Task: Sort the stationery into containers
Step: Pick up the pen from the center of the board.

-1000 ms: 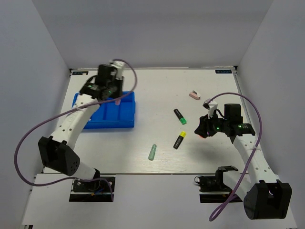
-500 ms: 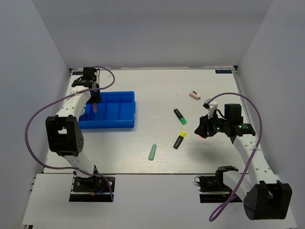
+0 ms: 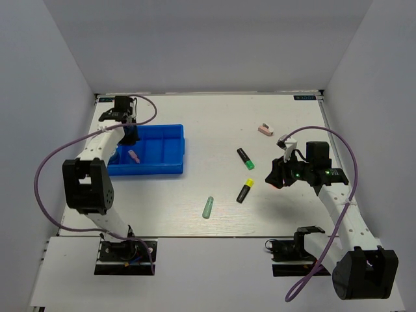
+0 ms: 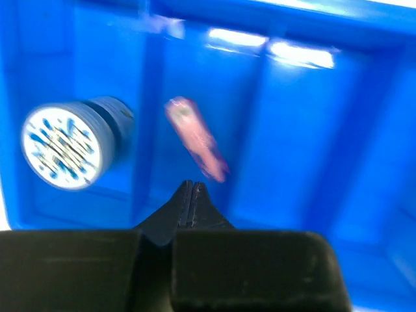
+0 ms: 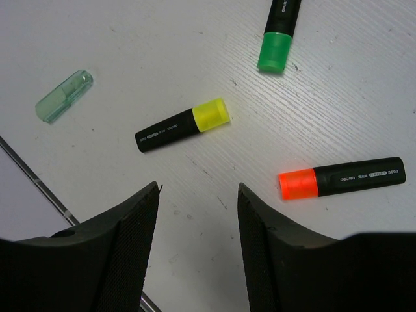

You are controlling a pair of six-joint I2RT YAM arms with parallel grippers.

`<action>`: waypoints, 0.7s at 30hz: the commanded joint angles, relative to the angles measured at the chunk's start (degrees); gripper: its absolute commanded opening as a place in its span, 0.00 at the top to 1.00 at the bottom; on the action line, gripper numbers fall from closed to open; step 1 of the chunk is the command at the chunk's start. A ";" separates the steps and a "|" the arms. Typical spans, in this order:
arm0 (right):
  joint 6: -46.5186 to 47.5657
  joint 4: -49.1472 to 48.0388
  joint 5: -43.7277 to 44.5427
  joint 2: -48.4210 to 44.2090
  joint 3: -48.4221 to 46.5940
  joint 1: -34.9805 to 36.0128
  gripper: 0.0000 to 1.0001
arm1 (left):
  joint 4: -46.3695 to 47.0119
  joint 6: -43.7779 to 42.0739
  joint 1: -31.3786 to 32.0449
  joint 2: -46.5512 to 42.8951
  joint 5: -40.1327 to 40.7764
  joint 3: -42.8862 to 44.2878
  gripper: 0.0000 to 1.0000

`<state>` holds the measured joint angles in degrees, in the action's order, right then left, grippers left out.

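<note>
Above the tray [image 3: 156,170], left gripper [image 4: 190,195] points down clenched; right gripper [image 5: 198,192] hovers released.

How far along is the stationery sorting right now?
Done: the roll and pink eraser lie in the blue tray. In hand: nothing; the left gripper is shut, empty, over it, and the right gripper hovers open. Left on the table: green highlighter, yellow highlighter, orange highlighter, mint eraser, pink clip.

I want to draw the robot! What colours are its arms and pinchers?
The left arm and right arm are white tubes with black joints. A purple cable loops along each. The left gripper and right gripper are black.
</note>
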<state>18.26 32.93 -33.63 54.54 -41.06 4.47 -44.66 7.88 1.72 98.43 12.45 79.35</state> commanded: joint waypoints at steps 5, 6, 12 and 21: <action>0.37 -0.32 -1.09 -0.14 -2.36 -0.34 0.45 | 1.34 -1.02 18.30 -16.69 -17.79 -5.26 0.89; 0.20 -0.32 -1.09 -0.14 -2.45 -0.34 0.45 | -0.75 -1.20 25.02 -17.04 -20.85 -5.52 0.85; -0.85 0.29 1.19 2.04 -3.15 -0.34 0.28 | 2.72 8.01 43.76 -18.01 -16.96 -15.53 0.22; -3.41 1.26 7.00 5.22 -5.26 -0.25 0.30 | 3.36 19.79 59.27 -10.91 0.46 -17.75 0.18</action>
<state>15.97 33.78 -28.29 59.64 -43.79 4.45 -41.95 22.37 59.02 86.37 5.10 59.75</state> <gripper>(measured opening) 0.701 0.818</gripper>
